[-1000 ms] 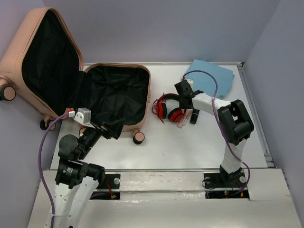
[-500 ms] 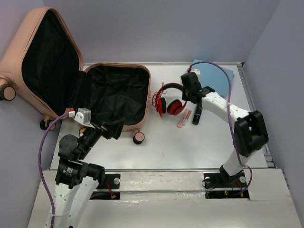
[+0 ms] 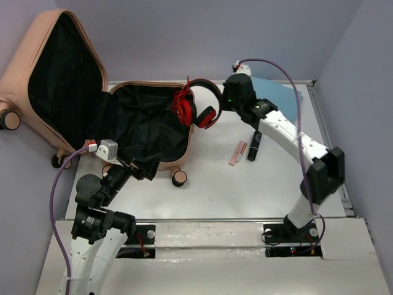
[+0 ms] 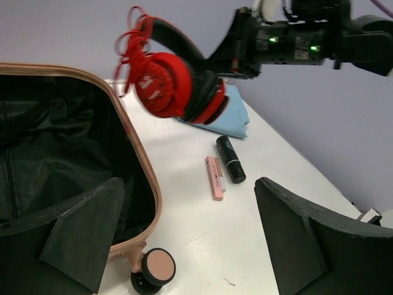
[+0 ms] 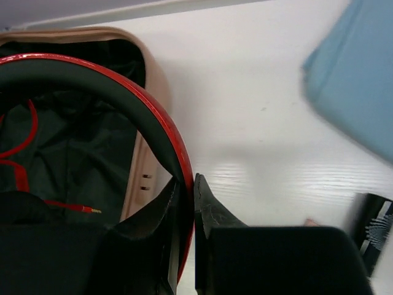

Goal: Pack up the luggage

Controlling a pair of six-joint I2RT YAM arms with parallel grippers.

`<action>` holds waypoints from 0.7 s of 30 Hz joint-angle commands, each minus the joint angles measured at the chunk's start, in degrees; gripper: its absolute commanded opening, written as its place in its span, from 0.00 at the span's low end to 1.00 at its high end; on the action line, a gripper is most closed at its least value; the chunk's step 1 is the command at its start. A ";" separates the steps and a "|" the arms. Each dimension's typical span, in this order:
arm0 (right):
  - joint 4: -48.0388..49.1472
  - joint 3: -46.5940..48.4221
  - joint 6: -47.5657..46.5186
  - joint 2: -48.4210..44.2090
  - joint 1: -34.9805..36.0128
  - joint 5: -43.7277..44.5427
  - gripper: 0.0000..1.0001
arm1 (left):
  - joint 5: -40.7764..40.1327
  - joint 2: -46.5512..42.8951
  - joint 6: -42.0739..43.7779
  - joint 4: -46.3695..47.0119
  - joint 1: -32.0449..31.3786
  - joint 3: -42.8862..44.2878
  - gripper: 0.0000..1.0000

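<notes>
Top external view: right fingers [image 5: 212, 212] clench the headphones [image 3: 207, 117] over the luggage [image 3: 190, 142], left fingers [image 4: 295, 227] released; lowering them inside likely comes next.

The luggage [image 3: 18, 70], upper left, has a smooth, matt peach plastic shell and a creased black cloth lining [image 3: 150, 120]. The headphones [image 3: 206, 117] are glossy red-and-black plastic. The white table [image 3: 245, 184] has a smooth, slight sheen. The blue cloth [image 3: 288, 98], upper right, looks matt.

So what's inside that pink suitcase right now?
Only rumpled black lining shows inside the suitcase. The red headphones hang over its right rim in the right hand, not in yet. The left hand hides the near corner.
</notes>
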 commanded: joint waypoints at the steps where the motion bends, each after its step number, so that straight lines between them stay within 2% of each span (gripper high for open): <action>1: 5.02 12.10 3.95 9.36 6.88 -3.88 0.07 | 0.96 0.25 -0.38 1.50 -0.03 0.61 0.99; 4: 3.62 22.29 4.48 21.73 10.67 -3.62 0.07 | 0.69 0.25 -0.47 1.41 -0.03 0.61 0.99; 5: 2.74 27.37 4.39 24.30 11.55 -3.53 0.07 | 0.61 0.25 -0.47 1.33 -0.03 0.61 0.99; 8: 1.42 34.52 4.30 30.81 13.75 -3.88 0.07 | 0.34 0.16 -0.47 1.15 -0.03 0.61 0.99; 9: 1.33 38.10 4.04 34.31 14.98 -4.49 0.10 | 0.25 0.16 -0.47 1.15 0.06 0.70 0.99; 10: 1.16 39.88 3.86 35.82 14.99 -5.02 0.21 | 0.25 0.16 -0.47 1.15 0.06 0.70 0.99; 13: 0.10 43.15 2.99 37.78 15.69 -8.80 0.72 | 0.25 0.07 -0.38 1.15 -0.03 0.70 0.99; 14: 0.01 42.37 1.94 36.90 15.69 -8.11 0.78 | 0.25 0.16 -0.47 1.15 -0.03 0.70 0.99; 15: -0.16 41.05 1.15 35.50 15.69 -6.97 0.79 | 0.25 0.16 -0.47 1.15 -0.03 0.70 0.99; 17: -0.08 33.52 -0.35 26.40 14.56 -3.29 0.78 | 0.43 0.07 -0.47 1.24 -0.03 0.70 0.99; 18: -0.08 30.00 -0.79 26.35 14.55 -2.31 0.78 | 0.43 -0.02 -0.47 1.24 -0.03 0.70 0.99; 19: -0.08 21.61 -1.14 20.43 13.42 -1.26 0.74 | 0.52 -0.10 -0.47 1.24 -0.03 0.70 0.99; 21: 0.19 11.47 -2.73 14.16 12.27 4.44 0.66 | 0.52 -0.28 -0.47 1.24 -0.03 0.61 0.99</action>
